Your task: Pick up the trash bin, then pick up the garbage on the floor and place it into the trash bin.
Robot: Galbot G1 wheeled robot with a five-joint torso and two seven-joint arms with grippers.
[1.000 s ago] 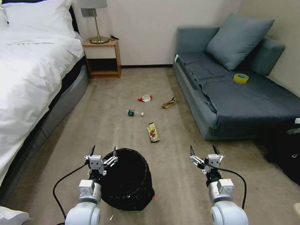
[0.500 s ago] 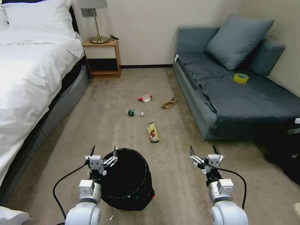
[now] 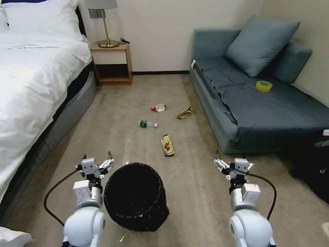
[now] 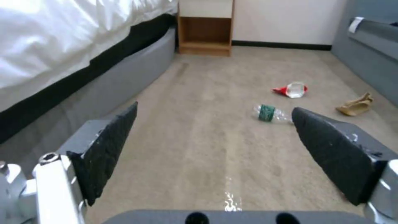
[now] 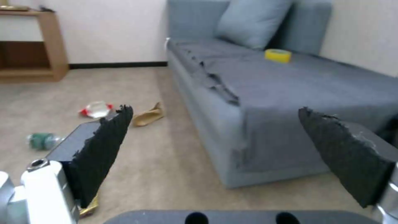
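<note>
While the trash bin (image 3: 136, 195) stands on the floor (image 3: 192, 192) between both arms, the left hand (image 3: 97, 159) and right hand (image 3: 233, 161) hover wide open, empty (left wrist view: bottle (image 4: 270, 113) and red-and-white pack (image 4: 292, 90) ahead, no bin).

A bed (image 3: 34, 79) with white bedding runs along the left side of the room. In the far corner beside it stands a wooden nightstand (image 3: 113, 65) carrying a brass lamp (image 3: 104, 24). Along the right wall sits a blue-grey sofa (image 3: 253, 109) with a matching cushion (image 3: 260, 43) at its back and a yellow tape roll (image 3: 264, 85) on the seat.
</note>
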